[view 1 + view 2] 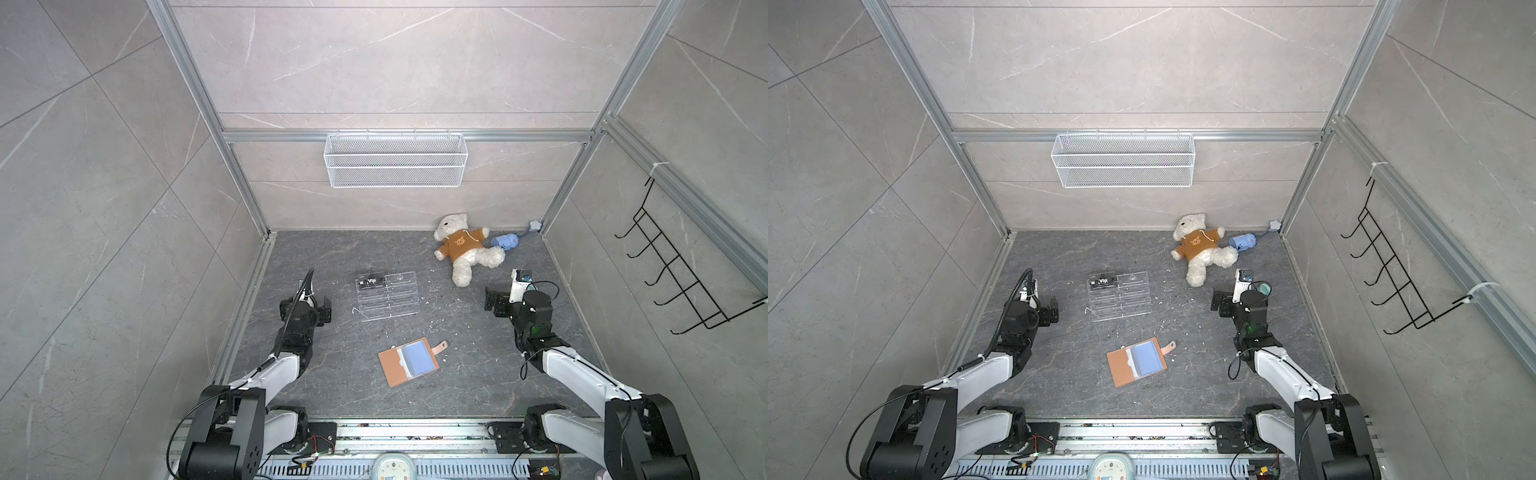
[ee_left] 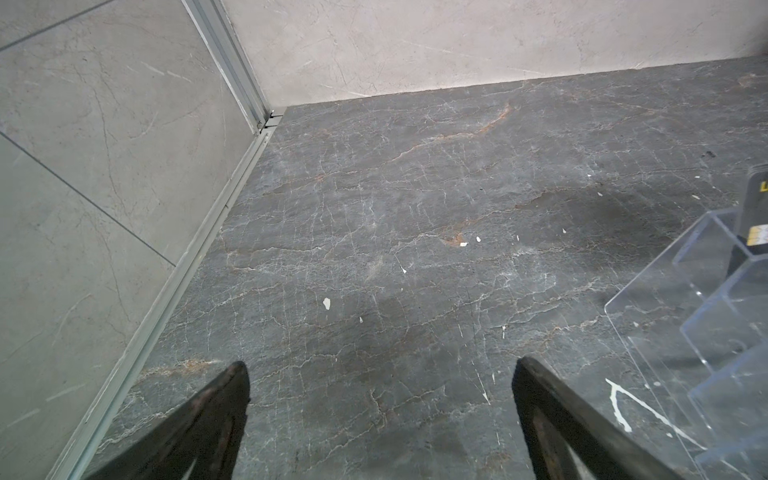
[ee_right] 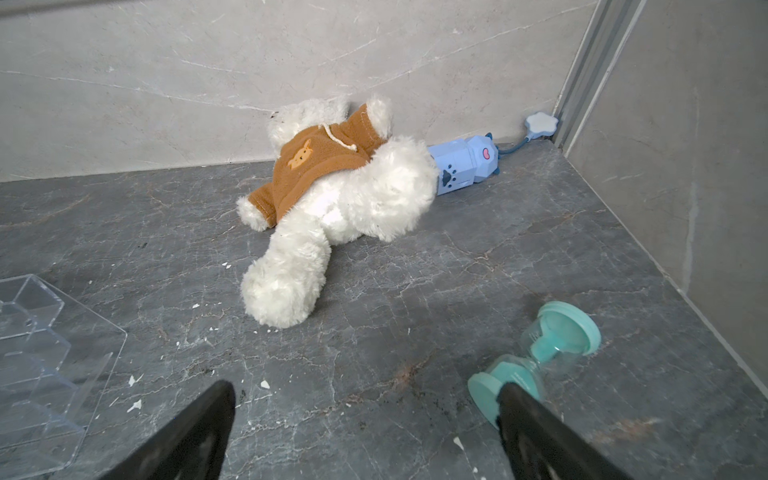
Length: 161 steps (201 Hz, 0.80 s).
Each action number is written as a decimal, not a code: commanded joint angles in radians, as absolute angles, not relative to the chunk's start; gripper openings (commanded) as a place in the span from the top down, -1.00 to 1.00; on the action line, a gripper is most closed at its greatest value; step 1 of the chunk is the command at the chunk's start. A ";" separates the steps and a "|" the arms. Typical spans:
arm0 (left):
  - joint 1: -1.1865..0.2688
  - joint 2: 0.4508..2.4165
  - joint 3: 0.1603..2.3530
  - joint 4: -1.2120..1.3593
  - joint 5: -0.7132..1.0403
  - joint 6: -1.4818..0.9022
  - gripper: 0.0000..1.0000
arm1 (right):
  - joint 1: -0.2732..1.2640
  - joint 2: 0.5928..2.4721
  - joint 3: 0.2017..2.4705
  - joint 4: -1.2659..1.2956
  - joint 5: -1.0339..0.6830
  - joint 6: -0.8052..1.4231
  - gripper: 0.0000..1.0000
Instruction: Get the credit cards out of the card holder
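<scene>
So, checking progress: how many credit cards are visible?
1: a black Vip card in the clear rack's far left slot. Others may be stacked behind it or hidden in the open card holder's blue sleeves.

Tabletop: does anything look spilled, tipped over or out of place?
Yes. Small white flecks litter the dark tabletop like debris. The teal sand timer lies tipped on its side, and the teddy bear sprawls on its back.
</scene>
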State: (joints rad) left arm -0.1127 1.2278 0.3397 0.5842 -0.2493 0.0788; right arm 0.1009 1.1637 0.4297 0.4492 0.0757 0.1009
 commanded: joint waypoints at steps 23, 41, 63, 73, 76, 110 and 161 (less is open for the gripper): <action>-0.066 1.309 0.321 0.758 -0.184 0.072 -0.99 | 0.076 1.227 0.414 0.525 0.055 0.094 -1.00; -0.042 1.334 0.321 0.782 -0.151 0.055 -0.99 | 0.065 1.244 0.412 0.543 0.055 0.090 -1.00; -0.017 1.368 0.326 0.802 -0.117 0.038 -0.99 | 0.053 1.258 0.402 0.575 0.055 0.087 -1.00; -0.009 1.380 0.330 0.805 -0.102 0.037 -0.99 | 0.049 1.262 0.398 0.586 0.054 0.086 -1.00; -0.008 1.382 0.329 0.805 -0.098 0.035 -0.98 | 0.048 1.265 0.397 0.589 0.054 0.084 -1.00; 0.005 1.403 0.330 0.819 -0.066 0.034 -0.99 | 0.034 1.287 0.379 0.650 0.048 0.079 -1.00; 0.013 1.450 0.306 0.903 -0.015 0.049 -0.99 | 0.010 1.305 0.343 0.744 0.023 0.078 -1.00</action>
